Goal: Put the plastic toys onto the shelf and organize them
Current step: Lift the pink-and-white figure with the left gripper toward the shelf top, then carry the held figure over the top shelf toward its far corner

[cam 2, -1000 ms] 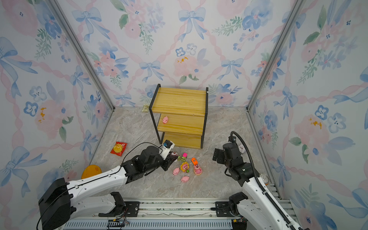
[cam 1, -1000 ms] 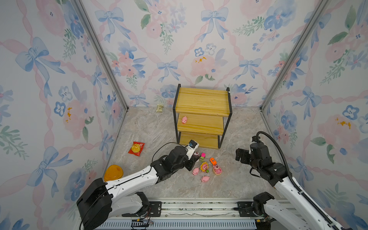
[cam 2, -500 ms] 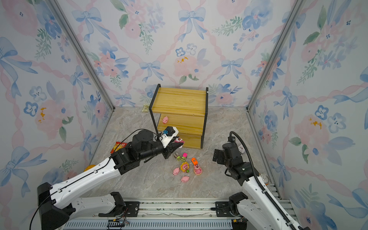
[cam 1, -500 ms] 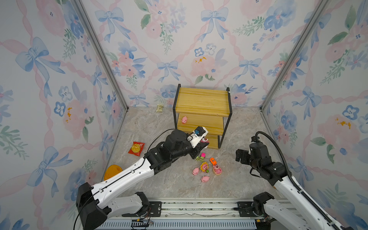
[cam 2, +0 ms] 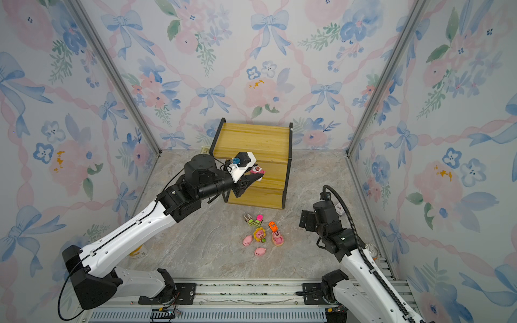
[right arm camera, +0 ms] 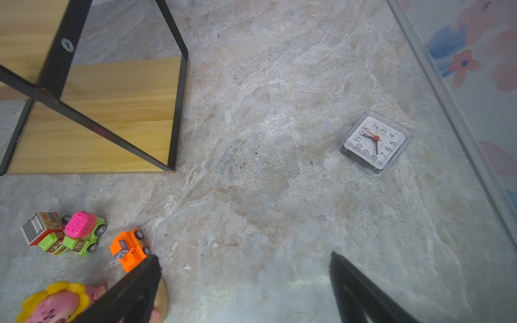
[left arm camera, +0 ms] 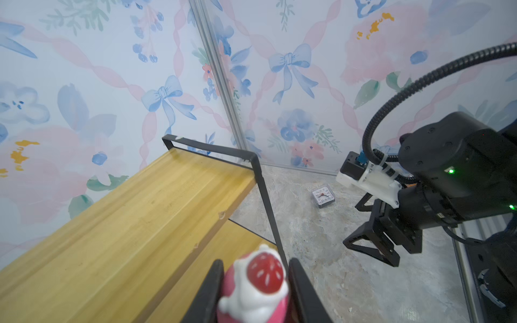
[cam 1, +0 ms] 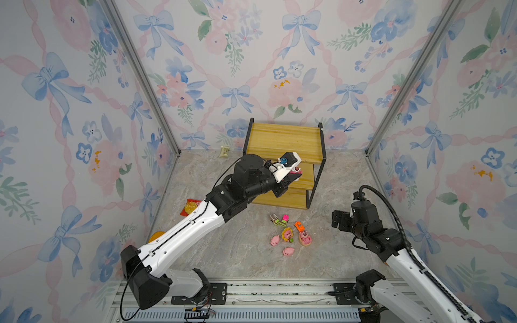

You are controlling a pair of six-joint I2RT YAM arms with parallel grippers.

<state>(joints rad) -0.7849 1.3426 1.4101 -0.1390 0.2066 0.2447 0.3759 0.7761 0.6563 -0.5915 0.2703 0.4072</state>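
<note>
My left gripper (cam 1: 296,175) (cam 2: 256,175) (left arm camera: 256,264) is shut on a pink bear figurine (left arm camera: 260,279) with a white hood and red strawberry cap. It holds the figurine (cam 1: 296,169) in the air in front of the shelf (cam 1: 282,139) (cam 2: 251,139) (left arm camera: 112,223), near the middle of its width. On the floor in front lie several plastic toys: a grey-green car (cam 1: 274,218), a pink-green car (right arm camera: 81,226), an orange car (right arm camera: 128,247), two bear figurines (cam 1: 287,234) (cam 1: 305,239) and two pigs (cam 1: 275,240) (cam 1: 288,251). My right gripper (cam 1: 340,221) (right arm camera: 243,257) hangs open over bare floor to their right.
A small clock (right arm camera: 376,141) lies on the floor right of the shelf. A red snack packet (cam 1: 191,207) and an orange-lidded jar (cam 1: 156,236) sit at the left under my left arm. A small packet (cam 1: 223,151) lies by the back wall.
My left arm has lifted off the floor beside the toy cluster and swung up and back toward the shelf, carrying the bear. The right arm has not moved.
</note>
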